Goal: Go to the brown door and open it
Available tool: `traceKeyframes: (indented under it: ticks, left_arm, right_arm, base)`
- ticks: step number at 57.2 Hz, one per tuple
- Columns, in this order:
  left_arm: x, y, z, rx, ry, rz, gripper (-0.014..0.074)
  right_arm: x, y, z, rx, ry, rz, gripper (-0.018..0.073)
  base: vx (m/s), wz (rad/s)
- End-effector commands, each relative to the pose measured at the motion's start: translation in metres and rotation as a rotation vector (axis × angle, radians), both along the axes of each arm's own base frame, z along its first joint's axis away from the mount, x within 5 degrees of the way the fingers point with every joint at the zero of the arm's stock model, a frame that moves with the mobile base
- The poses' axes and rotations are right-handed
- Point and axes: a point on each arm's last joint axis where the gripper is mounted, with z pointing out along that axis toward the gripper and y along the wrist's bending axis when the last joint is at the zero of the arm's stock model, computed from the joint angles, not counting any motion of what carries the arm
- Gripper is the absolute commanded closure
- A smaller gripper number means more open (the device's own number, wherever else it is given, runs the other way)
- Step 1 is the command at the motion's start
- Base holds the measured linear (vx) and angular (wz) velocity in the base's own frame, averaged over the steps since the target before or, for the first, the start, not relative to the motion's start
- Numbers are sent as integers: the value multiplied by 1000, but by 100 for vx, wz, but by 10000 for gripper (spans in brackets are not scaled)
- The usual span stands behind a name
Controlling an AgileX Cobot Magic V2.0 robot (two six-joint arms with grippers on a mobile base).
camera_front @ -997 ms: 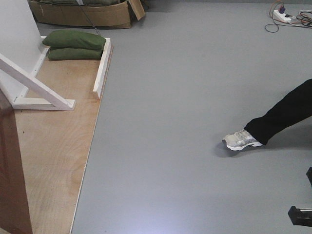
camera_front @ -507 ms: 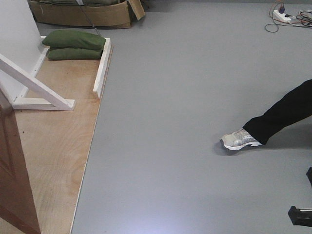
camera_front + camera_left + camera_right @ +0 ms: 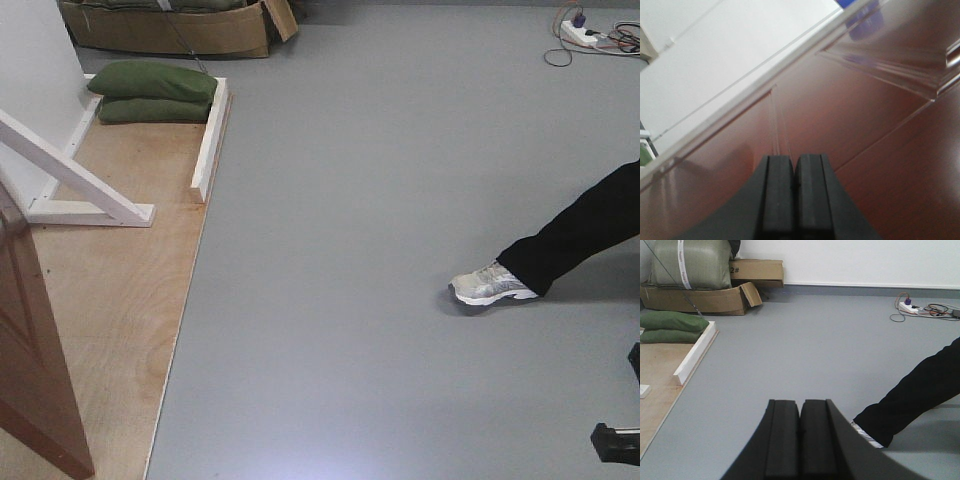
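The brown door [image 3: 35, 380] stands at the far left edge of the front view, in the lower corner, with only its bottom part visible. Its wood is reddish-brown and glossy. In the left wrist view the door [image 3: 865, 125] fills almost the whole frame and shows recessed panels with raised mouldings that reflect the light.

The left gripper [image 3: 794, 160] is fully closed, pad against pad, with nothing between them. It points at the door from very near, and I cannot tell if it touches. The right gripper [image 3: 800, 405] is also closed and empty, and it points over the open floor.

Under the door lies one pale plywood sheet [image 3: 110, 300]. On it stand white wooden beams [image 3: 75, 180], one of them slanted. Behind them two green bags [image 3: 155, 90] lie stacked, one on the other. Further back the right wrist view shows two cardboard boxes [image 3: 705, 299].

To the right the grey floor [image 3: 350, 200] is smooth and wide, and a white wall [image 3: 865, 260] closes the room. One leg in black trousers [image 3: 580, 235] with one pale sport shoe [image 3: 490, 286] enters from the right. One power strip [image 3: 582, 30] with cables lies in the far right corner.
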Motion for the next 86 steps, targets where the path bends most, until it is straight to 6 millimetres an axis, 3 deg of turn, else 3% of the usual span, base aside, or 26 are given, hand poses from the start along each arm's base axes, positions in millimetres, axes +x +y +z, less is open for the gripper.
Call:
traceKeyframes:
  ticks: [1, 22, 56, 86]
  left_arm:
    - [-1, -33, 28, 88, -48, -128, 600]
    - [16, -57, 28, 95, -48, -249, 600]
    - [49, -114, 28, 91, -57, -447, 600]
    - [65, -157, 28, 87, -63, -582, 600]
  right_arm:
    - [1, 0, 6, -13, -88, -1, 559]
    - [1, 0, 6, -13, -88, -1, 559]
    - [1, 0, 6, -13, -88, -1, 559]
    - [1, 0, 6, -13, -88, -1, 559]
  base:
    - [0, 0]
    - [0, 0]
    - [0, 0]
    - [0, 0]
